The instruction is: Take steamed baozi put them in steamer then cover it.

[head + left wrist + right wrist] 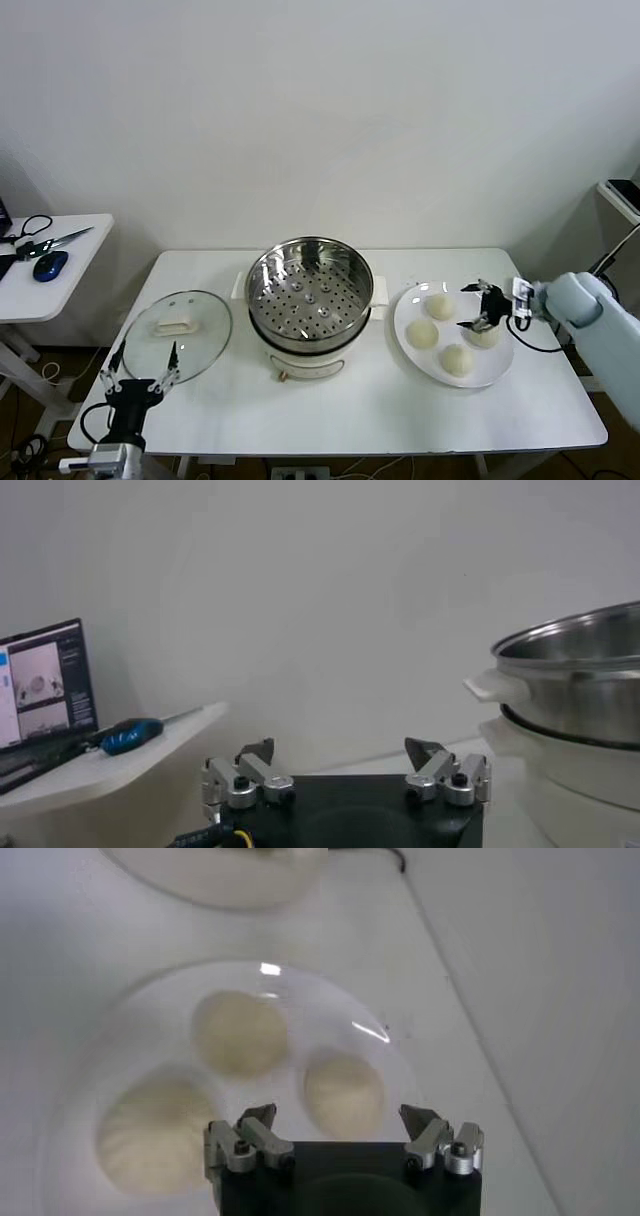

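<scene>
1. Table [330,410], white and rectangular, carried everything; at its near left corner the left gripper [140,368] waited with its jaws spread wide and nothing between them, its fingers reaching over the near edge of the cover [178,335].
2. The cover lay flat on the table, left of the steamer [309,300], handle side up; the long axis of its cream handle ran roughly left to right, slightly tilted.
3. The steamer stood upright at the table's middle, mouth open upward, its perforated floor bare, one white side handle [492,685] jutting toward the cover's side.
4. Right of it, a white plate [405,300] held the four steamed baozi [421,333], each round with no clear long axis, resting apart from one another.
5. The right gripper [482,307] hung above the plate from the right, jaws fully apart and holding nothing, over the bun at the plate's right side; in the right wrist view three buns showed below its fingers [252,1131].
6. Farther left, a small side table [55,275] bore scissors [52,240], a blue mouse [50,265] and a laptop [38,695].
7. No readable writing showed anywhere.
</scene>
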Robot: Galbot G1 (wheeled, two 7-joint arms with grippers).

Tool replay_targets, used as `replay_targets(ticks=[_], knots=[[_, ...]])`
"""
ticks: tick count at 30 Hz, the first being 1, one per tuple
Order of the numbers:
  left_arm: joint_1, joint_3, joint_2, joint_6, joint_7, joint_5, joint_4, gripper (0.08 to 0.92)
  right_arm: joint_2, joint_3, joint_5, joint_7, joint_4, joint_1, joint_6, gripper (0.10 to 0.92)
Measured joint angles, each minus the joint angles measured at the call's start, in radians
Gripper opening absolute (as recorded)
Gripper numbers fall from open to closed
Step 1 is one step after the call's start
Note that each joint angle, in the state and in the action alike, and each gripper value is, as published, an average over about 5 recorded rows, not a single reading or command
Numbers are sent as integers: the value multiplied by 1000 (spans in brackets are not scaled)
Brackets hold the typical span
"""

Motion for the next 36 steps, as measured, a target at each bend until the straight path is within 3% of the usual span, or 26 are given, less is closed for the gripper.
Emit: replay_targets(ticks=[12, 36], knots=[[0, -4, 2, 28, -2, -48, -3, 823, 136, -244, -57, -60, -227, 209, 9, 823], [-5, -21, 8, 61, -2, -127, 15, 823, 335, -318, -153, -96, -500, 282, 68, 817]])
